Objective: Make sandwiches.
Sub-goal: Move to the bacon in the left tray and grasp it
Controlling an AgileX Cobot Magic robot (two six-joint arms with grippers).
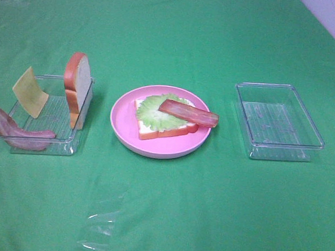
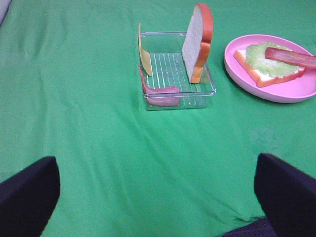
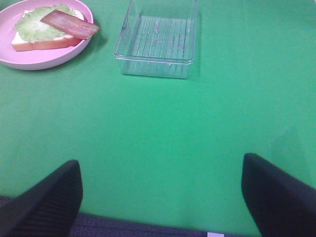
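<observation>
The high view is showing the whole spread but neither arm. At center, the pink plate [image 1: 121, 131] is carrying a flat bread slice [image 1: 155, 133] topped with lettuce [image 1: 154, 113] and one bacon strip [image 1: 188, 112] lying diagonally across it. At left, the left tray [image 1: 51, 146] is holding the second bread slice [image 1: 78, 87] standing on edge, the cheese square [image 1: 30, 92] leaning upright, and the other bacon strip [image 1: 17, 131] draping over its front-left rim. At right, the right tray [image 1: 278, 150] is sitting on the green cloth [image 1: 161, 217]. Only the wrist views are showing the tools. The left gripper [image 2: 155, 163] is hovering over cloth at the bottom of its frame, spread wide and grasping nothing. The right gripper [image 3: 160, 163] is likewise gaping, unloaded.
</observation>
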